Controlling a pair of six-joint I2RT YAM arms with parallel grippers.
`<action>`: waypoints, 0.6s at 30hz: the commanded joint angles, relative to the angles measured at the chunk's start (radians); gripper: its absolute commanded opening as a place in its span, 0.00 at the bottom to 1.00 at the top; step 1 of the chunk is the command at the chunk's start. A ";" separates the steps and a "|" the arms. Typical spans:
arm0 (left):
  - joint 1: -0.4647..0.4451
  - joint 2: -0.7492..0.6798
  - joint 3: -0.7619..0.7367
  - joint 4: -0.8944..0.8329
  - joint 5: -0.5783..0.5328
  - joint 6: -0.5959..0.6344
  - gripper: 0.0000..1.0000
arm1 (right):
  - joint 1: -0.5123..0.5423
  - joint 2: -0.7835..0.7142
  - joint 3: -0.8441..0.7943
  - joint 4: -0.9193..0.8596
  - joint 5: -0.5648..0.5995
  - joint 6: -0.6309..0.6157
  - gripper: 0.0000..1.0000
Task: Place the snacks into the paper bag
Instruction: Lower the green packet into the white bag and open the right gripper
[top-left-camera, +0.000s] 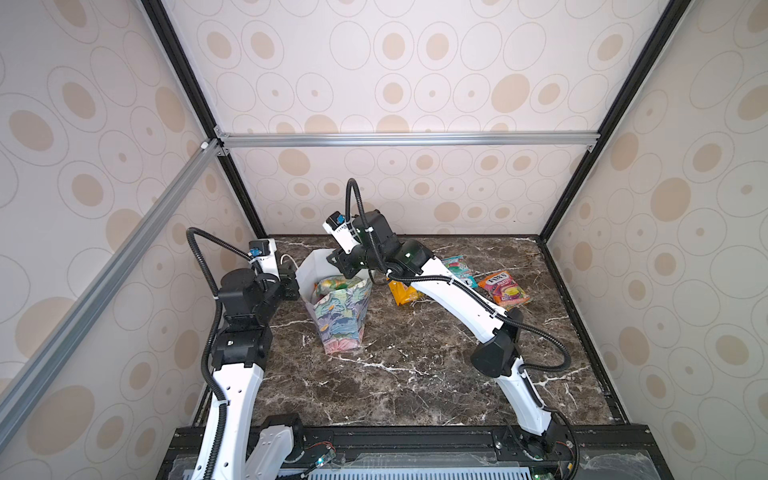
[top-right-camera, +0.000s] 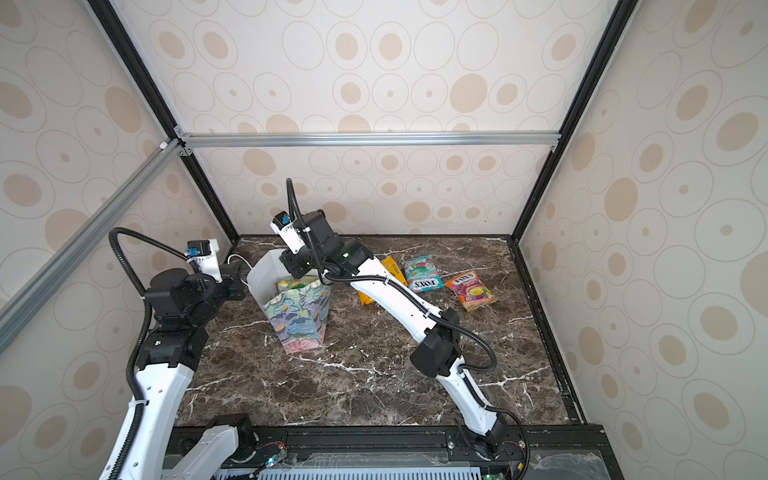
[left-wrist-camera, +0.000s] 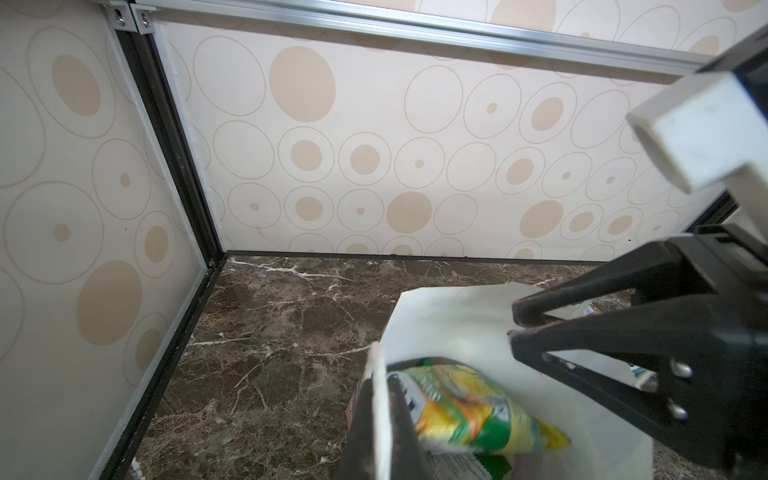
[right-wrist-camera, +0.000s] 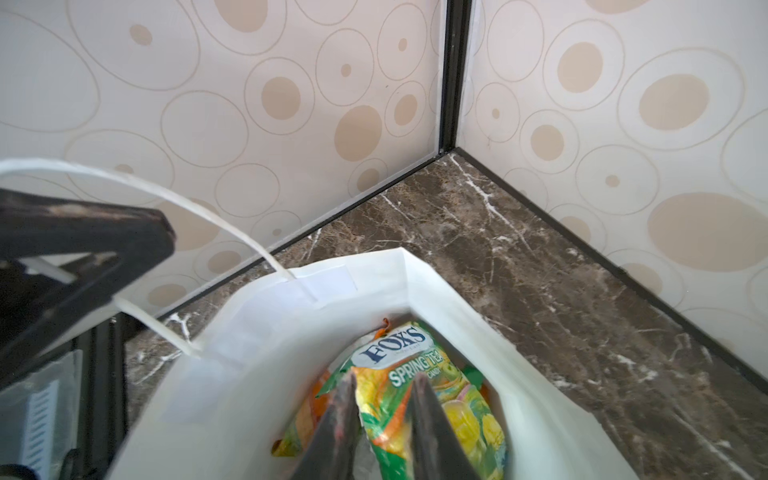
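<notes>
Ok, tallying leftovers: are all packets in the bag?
No, a yellow packet, a teal packet and an orange packet lie on the table beside the bag.

Dark brown marble-patterned worktop (top-left-camera: 395, 374) with white veins. Cream wall panels (top-left-camera: 415, 62) printed with beige ovals enclose it behind and at both sides. Black posts (top-left-camera: 627, 83) rise from its rear corners, bridged above by a silver rail (top-left-camera: 407, 139).

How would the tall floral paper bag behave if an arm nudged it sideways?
Likely tippy: the tall floral paper bag stands upright on a small base. Its thin paper walls probably flex; the left gripper pinching its handle seems to steady it. Probably light, with only glossy snack packets inside.
</notes>
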 joint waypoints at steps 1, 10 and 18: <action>0.008 -0.017 0.001 0.019 -0.003 0.012 0.00 | 0.032 -0.059 0.020 0.032 -0.090 0.016 0.36; 0.008 -0.022 -0.001 0.021 -0.010 0.012 0.00 | 0.052 -0.126 0.063 -0.056 0.044 0.007 0.41; 0.008 -0.027 -0.003 0.024 -0.015 0.011 0.00 | 0.049 -0.375 -0.263 0.113 0.169 -0.029 0.45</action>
